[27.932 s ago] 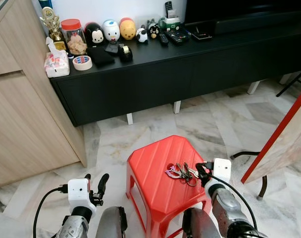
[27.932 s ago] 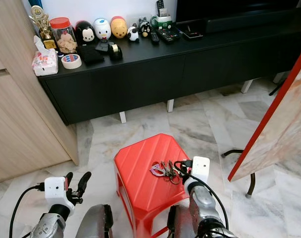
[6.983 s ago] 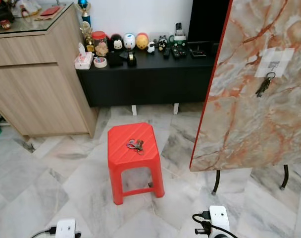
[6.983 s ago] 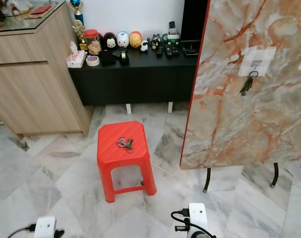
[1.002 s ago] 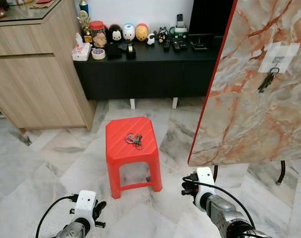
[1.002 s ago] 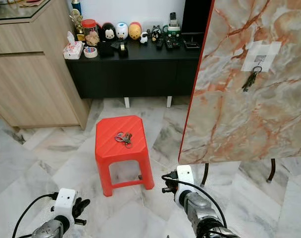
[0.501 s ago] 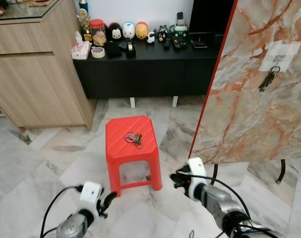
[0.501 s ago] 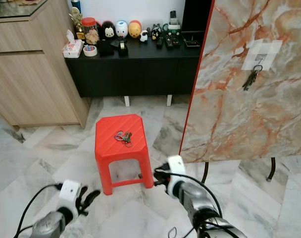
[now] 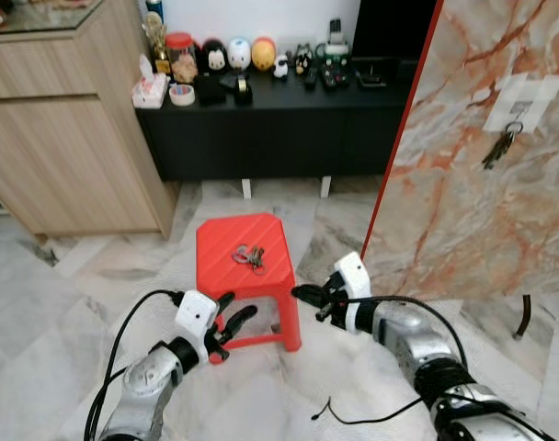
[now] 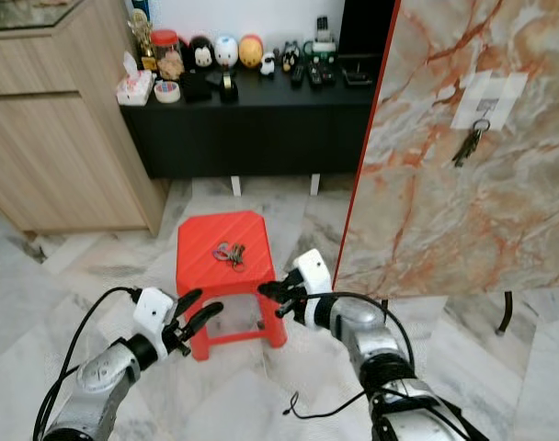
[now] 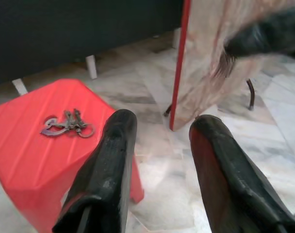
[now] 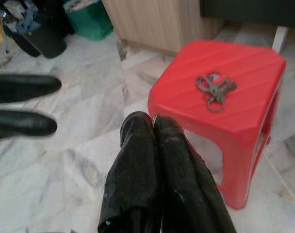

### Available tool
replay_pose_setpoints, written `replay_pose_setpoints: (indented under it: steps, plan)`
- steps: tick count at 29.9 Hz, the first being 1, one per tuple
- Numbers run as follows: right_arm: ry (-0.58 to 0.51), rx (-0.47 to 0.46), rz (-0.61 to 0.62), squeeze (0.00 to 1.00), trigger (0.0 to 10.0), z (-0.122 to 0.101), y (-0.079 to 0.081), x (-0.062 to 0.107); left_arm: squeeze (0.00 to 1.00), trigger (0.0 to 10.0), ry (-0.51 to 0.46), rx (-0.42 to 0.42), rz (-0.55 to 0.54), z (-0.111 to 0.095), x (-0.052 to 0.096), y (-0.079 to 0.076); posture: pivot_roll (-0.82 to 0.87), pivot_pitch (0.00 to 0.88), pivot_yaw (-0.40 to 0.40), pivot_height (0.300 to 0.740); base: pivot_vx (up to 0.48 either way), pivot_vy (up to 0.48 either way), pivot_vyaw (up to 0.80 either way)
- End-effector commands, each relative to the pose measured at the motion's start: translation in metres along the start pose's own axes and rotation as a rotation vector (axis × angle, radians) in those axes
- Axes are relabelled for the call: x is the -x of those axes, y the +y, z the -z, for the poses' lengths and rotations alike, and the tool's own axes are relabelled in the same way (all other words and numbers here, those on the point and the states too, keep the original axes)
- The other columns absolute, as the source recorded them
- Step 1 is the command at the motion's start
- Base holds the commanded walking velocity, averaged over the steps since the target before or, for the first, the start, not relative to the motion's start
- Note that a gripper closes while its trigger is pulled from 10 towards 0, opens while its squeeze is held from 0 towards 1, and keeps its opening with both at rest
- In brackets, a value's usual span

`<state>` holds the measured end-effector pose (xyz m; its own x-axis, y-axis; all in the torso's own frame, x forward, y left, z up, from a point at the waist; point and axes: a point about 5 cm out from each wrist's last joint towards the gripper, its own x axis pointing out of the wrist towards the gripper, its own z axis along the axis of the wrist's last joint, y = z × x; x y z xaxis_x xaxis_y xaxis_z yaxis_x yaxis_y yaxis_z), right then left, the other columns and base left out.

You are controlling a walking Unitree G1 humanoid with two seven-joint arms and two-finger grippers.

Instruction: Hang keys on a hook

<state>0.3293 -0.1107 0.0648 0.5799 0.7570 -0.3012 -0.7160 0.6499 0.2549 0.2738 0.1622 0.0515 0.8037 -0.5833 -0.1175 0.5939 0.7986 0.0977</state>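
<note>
While your right gripper (image 10: pixel 272 299) was pressed shut and your left gripper (image 9: pixel 234 323) stood spread open, both hung empty just short of the red stool (image 9: pixel 215 276). The key bunch (image 9: pixel 249 256) lay flat mid-seat. You should have judged it light, rigid, loose-jointed and slippery; pinching the ring was advisable. One set of keys (image 9: pixel 499 147) already hung from the hook (image 9: pixel 516 118) on the marble board (image 9: pixel 463 220).

no legible txt, labels, nos. anywhere
</note>
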Motion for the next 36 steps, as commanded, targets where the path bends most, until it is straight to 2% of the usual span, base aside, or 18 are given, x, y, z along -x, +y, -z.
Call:
replay_pose_setpoints:
  steps: [1,3,8,11,15,25,36]
  plan:
    - [-0.034,0.004,-0.057,0.00,10.0,-0.009,0.006,0.000,0.00,10.0,0.009,-0.024,0.048,-0.003,0.002,-0.005,0.11,0.091,-0.035,0.723,0.000,0.000,0.00]
    - [-0.058,0.016,-0.134,0.00,10.0,-0.016,0.015,0.003,0.00,10.0,0.024,-0.047,0.095,-0.005,0.003,-0.010,0.10,0.089,-0.035,0.723,0.000,0.000,0.00]
    - [-0.039,0.040,-0.222,0.00,10.0,-0.018,0.026,0.006,0.00,10.0,0.064,-0.080,0.145,-0.006,0.005,-0.014,0.10,0.089,-0.038,0.723,0.000,0.000,0.00]
    - [-0.063,0.036,-0.283,0.00,10.0,-0.026,0.036,0.008,0.00,10.0,0.056,-0.075,0.152,-0.010,0.003,-0.015,0.10,0.089,-0.038,0.723,0.000,0.000,0.00]
    - [-0.026,0.079,-0.361,0.00,10.0,-0.030,0.053,0.015,0.00,10.0,0.038,-0.070,0.143,-0.019,0.000,-0.015,0.10,0.095,-0.041,0.723,0.000,0.000,0.00]
    - [-0.005,0.068,-0.365,0.00,10.0,-0.033,0.061,0.020,0.00,10.0,0.023,-0.028,0.129,-0.025,-0.004,-0.017,0.10,0.102,-0.042,0.723,0.000,0.000,0.00]
    - [0.038,0.046,-0.294,0.00,10.0,-0.022,0.054,0.020,0.00,10.0,0.027,-0.002,0.146,-0.026,-0.001,-0.019,0.10,0.107,-0.041,0.723,0.000,0.000,0.00]
